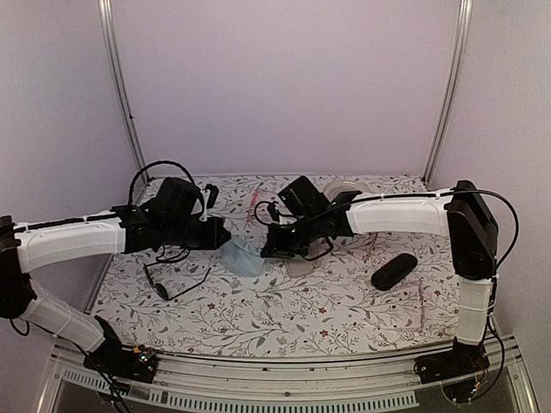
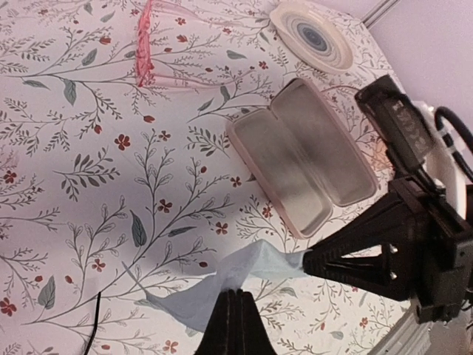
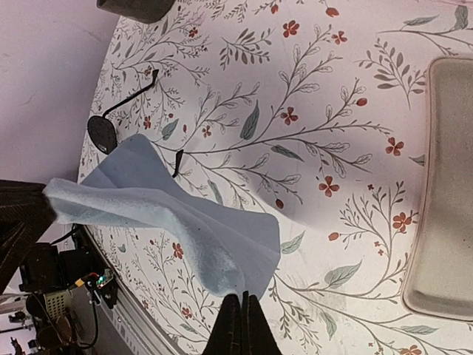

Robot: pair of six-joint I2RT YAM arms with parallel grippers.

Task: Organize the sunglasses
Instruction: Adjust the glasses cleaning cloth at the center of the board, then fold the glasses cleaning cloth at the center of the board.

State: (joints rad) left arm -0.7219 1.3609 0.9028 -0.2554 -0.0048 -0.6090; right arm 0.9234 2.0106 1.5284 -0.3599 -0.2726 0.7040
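Over floral table (image 1: 344,310), left end effector (image 2: 233,314) and right end effector (image 3: 240,319) clench blue cloth (image 3: 185,214).

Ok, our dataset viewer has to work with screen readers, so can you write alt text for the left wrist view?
A light blue cloth is held over a floral tablecloth, pinched between the left tool at the bottom edge and the right tool at the right. Behind it lies an open, empty pale case, with pink glasses beyond.
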